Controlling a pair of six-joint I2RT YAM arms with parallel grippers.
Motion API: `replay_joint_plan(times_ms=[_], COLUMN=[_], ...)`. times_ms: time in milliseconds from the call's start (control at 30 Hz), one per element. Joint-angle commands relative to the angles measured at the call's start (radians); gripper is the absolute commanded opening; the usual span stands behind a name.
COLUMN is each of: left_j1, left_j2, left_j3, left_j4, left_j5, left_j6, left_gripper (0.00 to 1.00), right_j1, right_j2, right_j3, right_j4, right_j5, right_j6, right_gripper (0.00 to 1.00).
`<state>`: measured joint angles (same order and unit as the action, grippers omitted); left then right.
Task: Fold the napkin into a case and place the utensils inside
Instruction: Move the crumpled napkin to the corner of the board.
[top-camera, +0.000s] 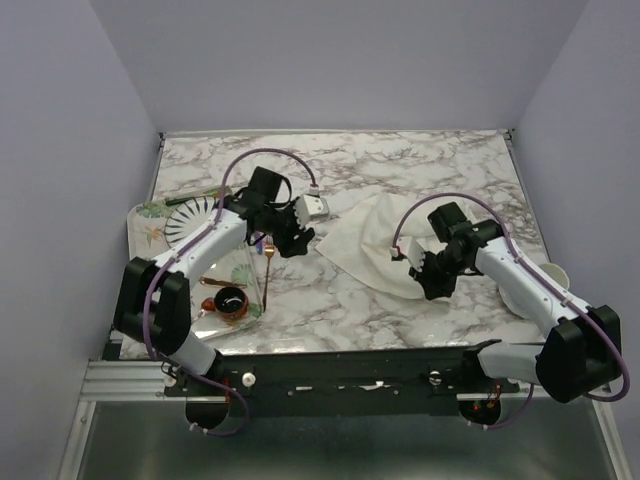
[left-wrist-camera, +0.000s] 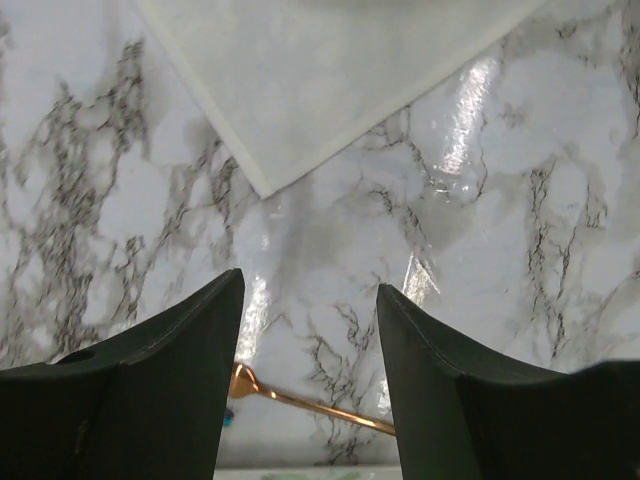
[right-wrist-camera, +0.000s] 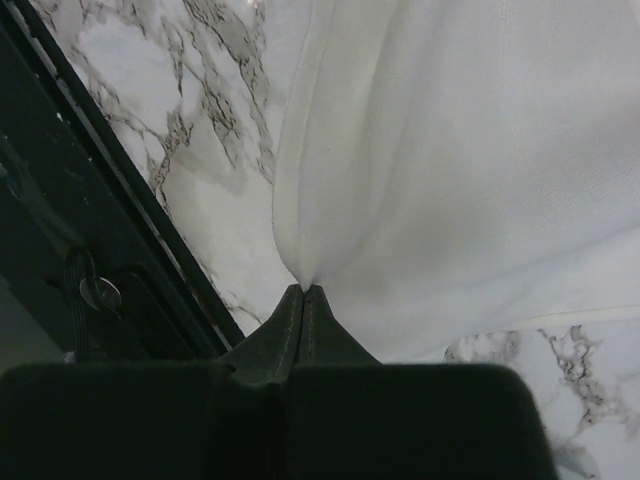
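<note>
Fork (top-camera: 267, 278) lies on the marble at six o'clock of the left gripper (top-camera: 292, 240), whose jaws stand apart with nothing between them. The napkin (top-camera: 372, 245) spreads at three o'clock of that gripper, its nearest corner just beside it. The right gripper (top-camera: 432, 282) is pinched tight on the napkin's edge at its five o'clock. For a clean fold, I judge the left should take that free corner low. Both arms should then carry the cloth together and taut, so the crease runs straight.

Overhead view from high at the near edge, looking down over whole desk (top-camera: 350, 300), left wrist view close above desk, facing napkin (left-wrist-camera: 330, 70) corner, right wrist view tight on napkin fold, napkin in all three
</note>
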<state>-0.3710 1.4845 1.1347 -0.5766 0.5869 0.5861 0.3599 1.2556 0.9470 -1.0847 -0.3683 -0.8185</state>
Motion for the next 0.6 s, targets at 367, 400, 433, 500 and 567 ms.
replay_joint_plan(times_ms=[367, 400, 433, 500, 567], left_j1=[-0.193, -0.198, -0.203, -0.220, -0.220], left_j2=[0.460, 0.473, 0.482, 0.496, 0.491], left_j3=[0.247, 0.252, 0.260, 0.264, 0.257], left_j4=[-0.057, -0.075, -0.084, -0.103, -0.111], left_j5=[-0.067, -0.073, -0.088, -0.102, -0.098], left_j6=[0.521, 0.555, 0.572, 0.613, 0.638], left_gripper=[0.69, 0.69, 0.69, 0.67, 0.67], right_j1=[-0.006, -0.006, -0.007, -0.009, -0.010], right_j2=[-0.099, -0.097, -0.096, -0.094, -0.094], right_j3=[-0.100, -0.099, -0.099, -0.097, -0.097], right_j4=[0.026, 0.026, 0.028, 0.028, 0.031], right_j5=[0.152, 0.158, 0.163, 0.169, 0.172], right_j6=[0.082, 0.082, 0.082, 0.082, 0.081], right_gripper=[0.01, 0.01, 0.01, 0.01, 0.01])
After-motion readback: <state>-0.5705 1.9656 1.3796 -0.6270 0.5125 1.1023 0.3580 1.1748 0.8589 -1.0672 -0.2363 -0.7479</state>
